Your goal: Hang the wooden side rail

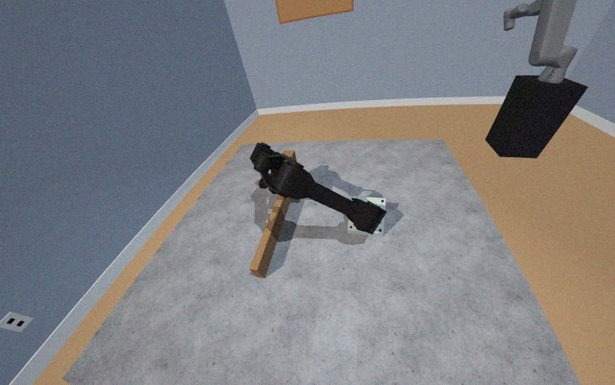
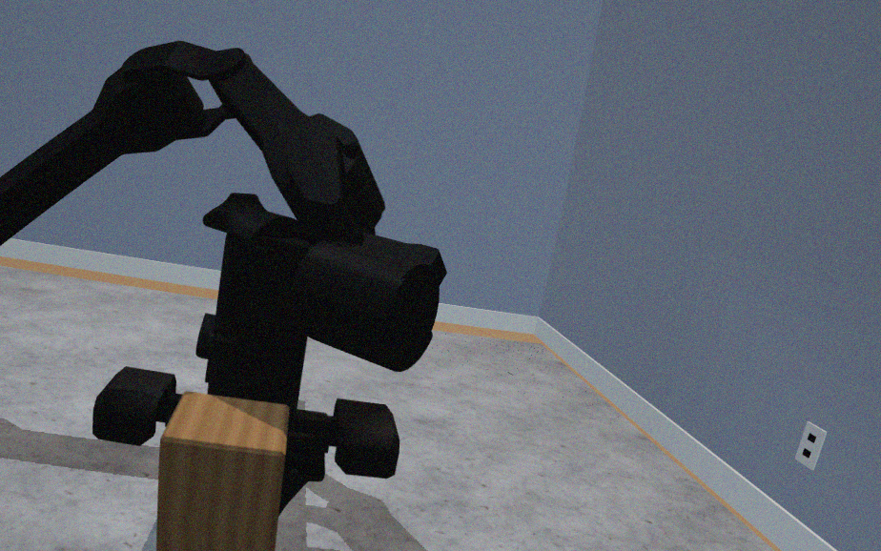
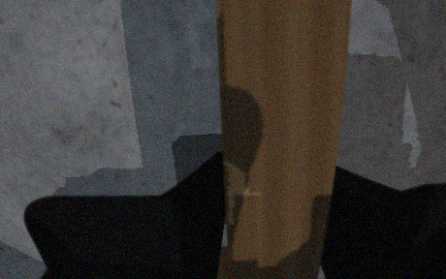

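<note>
The wooden side rail (image 1: pixel 273 229) (image 3: pixel 286 111) slopes across the table, its near end low at the table top and its shadow beside it. My gripper (image 3: pixel 257 159) is shut on the rail, with a dark finger against each side; its fingertips are hidden in the exterior view. The headboard post (image 1: pixel 289 154) (image 2: pixel 220 494) stands at the back, upright and close to the exterior camera, directly in front of the gripper in that view. The rail's other end is hidden behind my arm in the top view and behind the post in the exterior view. The hooks, slot and pins are not visible.
My black arm (image 1: pixel 329 197) (image 2: pixel 54 169) reaches over from its base on a pale plate (image 1: pixel 382 200) and covers the gripper area in the top view. The grey table top (image 1: pixel 363 308) carries the arm's shadows. A grey robot (image 1: pixel 550 36) stands on a black pedestal (image 1: pixel 530 122) beyond the table.
</note>
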Controlling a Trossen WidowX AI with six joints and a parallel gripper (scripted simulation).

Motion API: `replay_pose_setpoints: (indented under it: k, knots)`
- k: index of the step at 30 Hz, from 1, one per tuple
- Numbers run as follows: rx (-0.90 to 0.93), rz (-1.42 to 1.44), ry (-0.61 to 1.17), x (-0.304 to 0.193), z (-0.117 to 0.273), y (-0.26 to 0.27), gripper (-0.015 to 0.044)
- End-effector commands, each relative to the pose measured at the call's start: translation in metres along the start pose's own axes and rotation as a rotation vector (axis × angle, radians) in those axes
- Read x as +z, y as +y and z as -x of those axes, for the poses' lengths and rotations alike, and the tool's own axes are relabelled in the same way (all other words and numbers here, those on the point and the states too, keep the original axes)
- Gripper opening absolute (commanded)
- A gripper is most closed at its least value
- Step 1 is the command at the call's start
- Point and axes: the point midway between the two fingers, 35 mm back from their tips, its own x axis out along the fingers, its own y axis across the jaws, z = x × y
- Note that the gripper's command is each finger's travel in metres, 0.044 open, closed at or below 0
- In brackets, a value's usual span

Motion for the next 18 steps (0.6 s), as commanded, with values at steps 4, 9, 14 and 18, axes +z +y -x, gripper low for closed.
replay_pose_setpoints:
  k: [4,9,14,18]
  knots:
    - [-0.007,-0.005,0.007,-0.0031,0.0014,0.0003,0.0]
    - [-0.007,-0.005,0.006,-0.0031,0.0005,0.0003,0.0]
    - [-0.007,-0.005,0.006,-0.0031,-0.0003,0.0003,0.0]
    - [-0.007,-0.005,0.006,-0.0031,-0.0008,0.0003,0.0]
